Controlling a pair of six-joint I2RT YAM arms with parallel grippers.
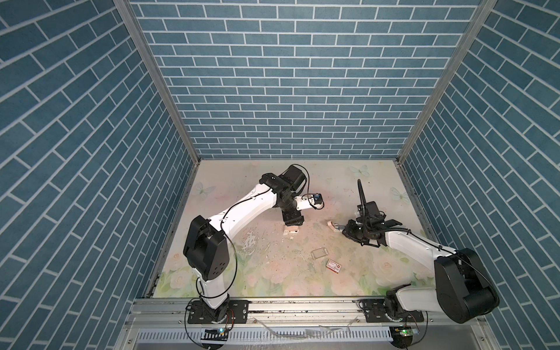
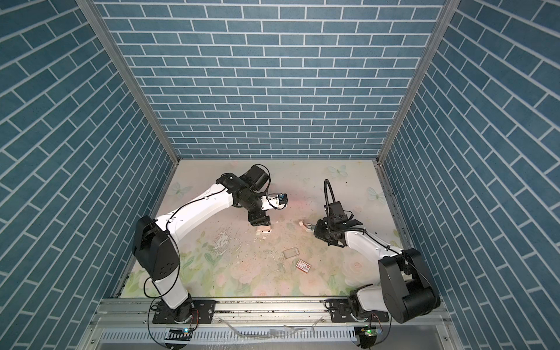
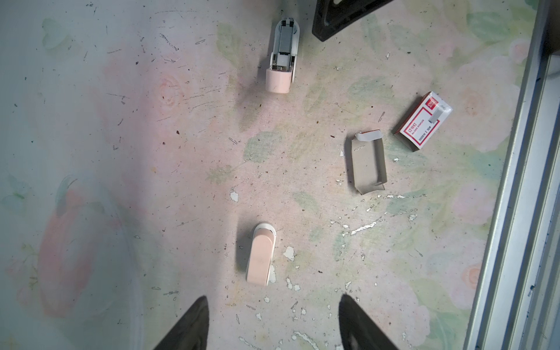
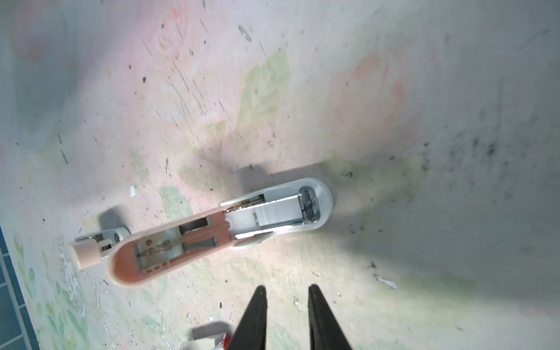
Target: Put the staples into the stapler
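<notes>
I'm seeing the staples (image 4: 277, 215) lying inside the open stapler (image 4: 188, 239), just ahead of the right gripper (image 4: 288, 292), its jaws narrowly parted and empty, while the left gripper (image 3: 272, 303) is spread wide, so seemingly only closing is remaining.

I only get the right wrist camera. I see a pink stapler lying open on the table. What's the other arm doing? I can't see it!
Observer: The left gripper hangs open over the table, holding nothing. A second pink stapler, shut, lies close in front of it.
Operator: Ooh! Is there a staple box anywhere?
Observer: Yes. In both top views a red-and-white box lies flat, nearer the base rail than your open stapler.
Operator: Is anything next to the box?
Observer: A grey cardboard tray lies beside it, not touching it.
</notes>
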